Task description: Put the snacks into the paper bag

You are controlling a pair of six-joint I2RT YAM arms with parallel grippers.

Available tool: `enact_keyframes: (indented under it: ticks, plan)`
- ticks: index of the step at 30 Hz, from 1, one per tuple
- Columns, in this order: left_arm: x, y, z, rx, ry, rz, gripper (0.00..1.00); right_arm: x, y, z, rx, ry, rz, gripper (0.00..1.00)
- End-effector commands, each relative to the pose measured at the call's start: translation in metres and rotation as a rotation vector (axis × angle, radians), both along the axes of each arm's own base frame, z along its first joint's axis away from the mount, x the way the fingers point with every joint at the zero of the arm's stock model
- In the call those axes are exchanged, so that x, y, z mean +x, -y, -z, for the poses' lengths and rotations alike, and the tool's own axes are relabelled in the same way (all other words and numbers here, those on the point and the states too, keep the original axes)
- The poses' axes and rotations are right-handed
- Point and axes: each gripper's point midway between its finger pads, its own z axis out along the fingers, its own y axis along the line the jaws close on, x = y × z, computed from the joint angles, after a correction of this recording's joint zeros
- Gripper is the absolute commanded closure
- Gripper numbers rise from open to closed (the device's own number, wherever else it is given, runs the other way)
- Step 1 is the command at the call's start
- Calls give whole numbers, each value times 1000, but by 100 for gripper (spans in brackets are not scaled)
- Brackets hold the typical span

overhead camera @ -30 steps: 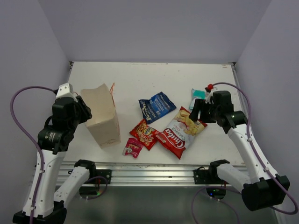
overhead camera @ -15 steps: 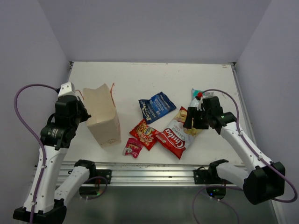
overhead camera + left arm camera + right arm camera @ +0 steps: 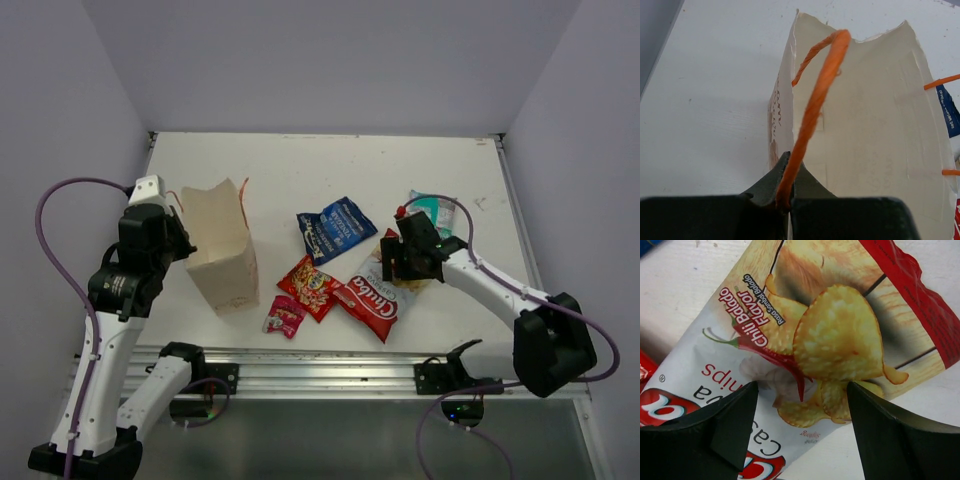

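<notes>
Your left pincer (image 3: 785, 167) is clamped shut on the orange handle (image 3: 816, 100) of the one paper bag (image 3: 220, 250), which stands upright, mouth up, at the left of the surface (image 3: 300, 170). Five packets lie to its right: pink packet (image 3: 284, 316), red packet (image 3: 310, 286), blue packet (image 3: 335, 228), the chip bag (image 3: 375, 295) angled near-left to far-right under your open right pincer (image 3: 802, 410), and teal packet (image 3: 435, 208).
</notes>
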Motion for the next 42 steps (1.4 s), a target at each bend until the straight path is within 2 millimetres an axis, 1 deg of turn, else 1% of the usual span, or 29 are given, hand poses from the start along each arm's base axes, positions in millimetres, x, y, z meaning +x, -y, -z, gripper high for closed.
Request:
enact_keyframes:
  ticks: [1,3,5,6,7,8,9,10,13,16,17,18,20,21,24,26,27,29,30,31,32,33,34,35,37,38,40,41,42]
  plan:
    - [6,5,-10,9,45,43,100,16,-4,16,-31,36,41,23]
    - [6,5,-10,10,45,46,100,15,-7,25,-22,11,44,25]
    - [6,5,-11,14,47,45,100,11,-12,37,-8,-31,40,35]
    - [5,4,-12,16,49,42,100,10,-14,40,1,-35,36,56]
    - [5,4,-12,18,49,41,100,8,-15,42,10,-40,31,68]
    - [5,3,-12,18,49,40,100,7,-16,43,20,-44,37,87]
    - [5,3,-12,20,51,40,100,4,-15,46,17,-51,41,96]
    - [5,3,-12,21,49,38,100,3,-14,46,17,-53,40,100]
    - [5,3,-12,20,52,40,100,-1,-13,47,14,-61,35,100]
    - [5,4,-11,17,52,45,100,4,-16,23,25,-24,21,100]
    - [5,5,-11,14,52,48,100,7,-20,11,39,1,11,100]
    - [5,5,-11,13,52,50,100,16,-26,-20,69,59,3,100]
    - [5,7,-8,9,45,55,100,25,-35,-58,100,132,-21,100]
    - [5,7,-7,4,44,56,100,34,-39,-95,123,195,-23,100]
    - [6,11,-2,-11,37,68,100,46,-46,-146,130,273,-46,100]
    - [7,14,0,-23,35,78,100,48,-51,-159,125,279,-75,100]
    - [7,15,1,-23,35,82,100,50,-56,-172,136,294,-88,100]
    - [8,18,1,-35,35,98,100,50,-71,-182,156,304,-130,100]
    - [9,20,2,-35,32,109,100,52,-81,-200,188,337,-148,100]
    - [10,22,1,-37,40,124,100,55,-92,-203,202,335,-170,100]
    - [10,28,0,-49,46,156,100,50,-110,-211,238,335,-215,100]
    - [11,32,-1,-53,50,181,100,52,-125,-239,283,388,-242,100]
    - [12,39,-3,-67,59,214,100,55,-141,-243,298,389,-270,100]
    - [12,41,-3,-70,63,228,100,47,-167,-273,355,434,-334,100]
    - [12,44,-5,-71,67,247,100,38,-199,-301,418,471,-411,100]
    - [12,47,-6,-73,72,265,100,29,-231,-324,464,499,-482,100]
    - [11,52,-11,-83,83,292,100,19,-262,-349,507,536,-548,100]
    - [10,54,-13,-88,89,303,100,6,-287,-376,554,584,-605,100]
    - [9,54,-15,-88,93,303,100,1,-299,-382,558,591,-622,100]
